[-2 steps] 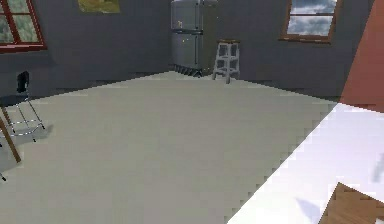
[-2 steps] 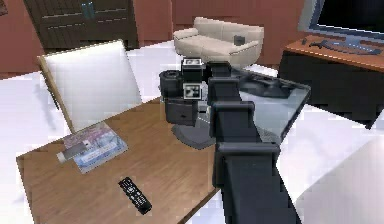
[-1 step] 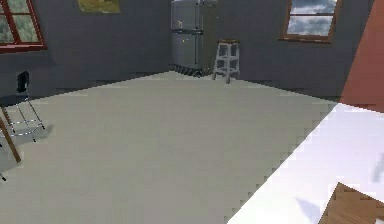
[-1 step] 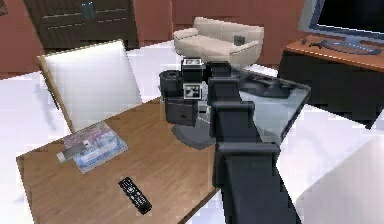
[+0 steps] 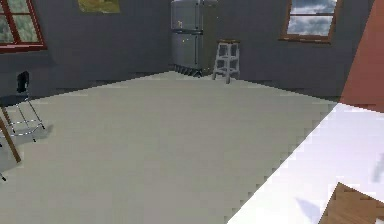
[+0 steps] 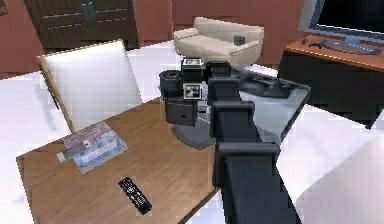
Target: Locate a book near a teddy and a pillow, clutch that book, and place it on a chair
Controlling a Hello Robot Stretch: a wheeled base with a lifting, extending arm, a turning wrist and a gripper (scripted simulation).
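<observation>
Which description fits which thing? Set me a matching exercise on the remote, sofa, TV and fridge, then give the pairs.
Things:
1. remote
2. sofa
3. TV
4. fridge

Descriptions:
A. stands on a low stand
B. next to a step stool
C. lies on the brown table
D. cream-coloured

Pairs: 1-C, 2-D, 3-A, 4-B
</observation>
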